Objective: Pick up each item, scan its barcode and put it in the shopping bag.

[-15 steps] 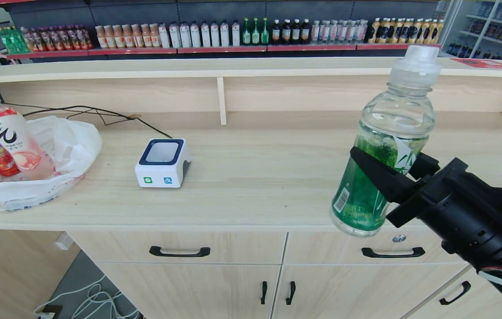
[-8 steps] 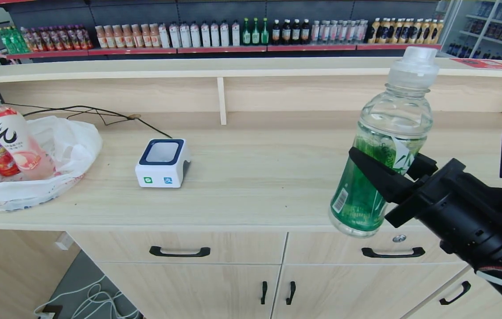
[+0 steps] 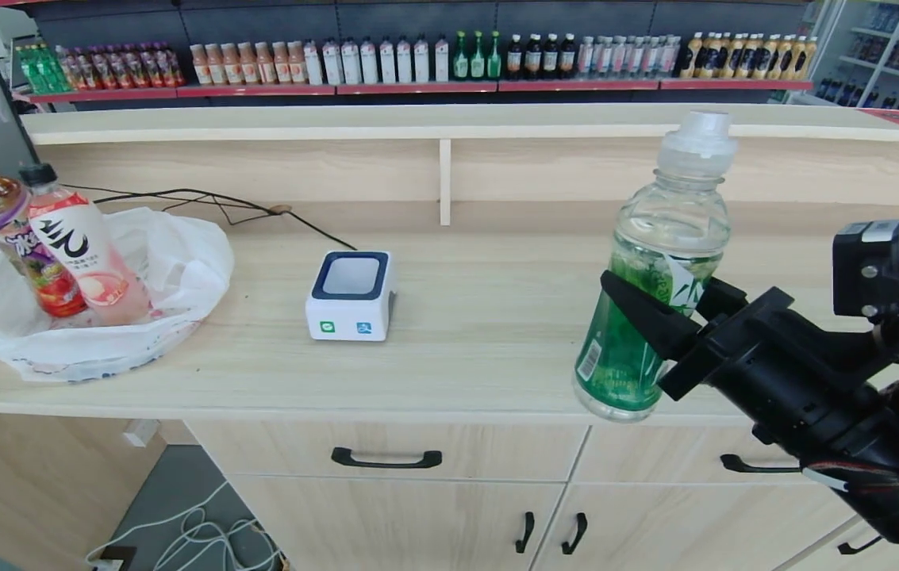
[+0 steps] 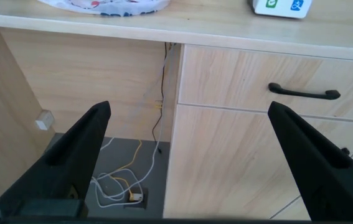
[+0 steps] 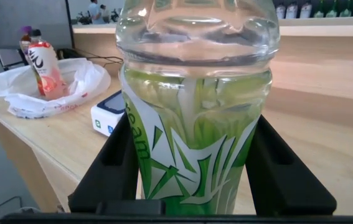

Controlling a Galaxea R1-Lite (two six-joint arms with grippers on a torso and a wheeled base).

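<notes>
Down low, below the scanner [image 4: 282, 6] and in front of the cupboard, the left gripper [image 4: 188, 109] hangs with its two black fingers spread wide apart. Nothing is between them. A black drawer handle [image 4: 304, 93] is just past it, and some wires [image 4: 123, 186] lie on the floor under it.

Up higher and off to the right of the scanner [image 3: 351, 295], the right gripper [image 3: 659, 309] squeezes the green bottle [image 3: 655, 270] around its middle. One finger is on each side of the label. The bottle stands almost straight up in the air, with its white cap on top and a small barcode [image 3: 588, 361] low on the side that faces the scanner's way. From the right wrist, the bottle [image 5: 195, 93] sits snug between the two fingers of the right gripper [image 5: 195, 162].

The scanner is a little white box with a dark blue top. It sits on the wooden counter [image 3: 481, 333], well apart from the bottle.

To the left of the scanner, the white shopping bag [image 3: 179, 262] lies open on the counter. A pink bottle [image 3: 88, 254] and a bottle with a purple cap [image 3: 17, 238] stand in it, leaning together.

Behind the scanner, a black cable [image 3: 203, 198] runs along the counter. Far behind that is a long shelf [image 3: 417, 59] full of drinks.
</notes>
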